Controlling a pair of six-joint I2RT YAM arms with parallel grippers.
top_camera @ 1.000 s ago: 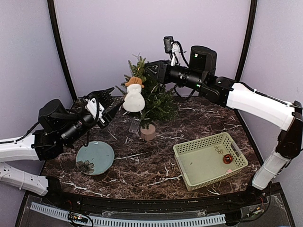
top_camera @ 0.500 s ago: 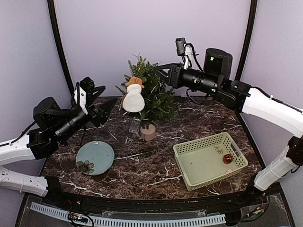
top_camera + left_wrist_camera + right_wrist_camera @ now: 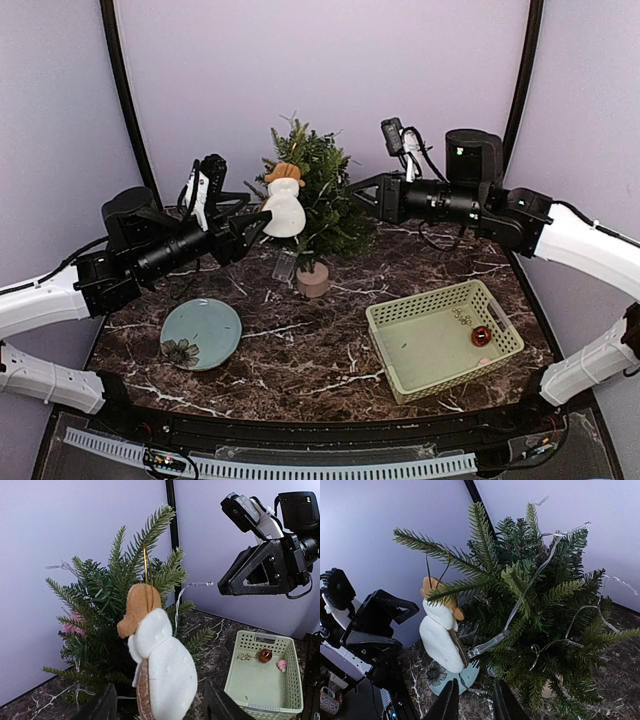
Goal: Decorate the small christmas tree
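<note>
Left end effector is spread wide and empty, just beside a plush snowman ornament that hangs by a gold loop from the small christmas tree. Right end effector hovers at the tree's other side, fingers slightly parted, gripping nothing. That tree stands potted at the back middle of the marble bench.
</note>
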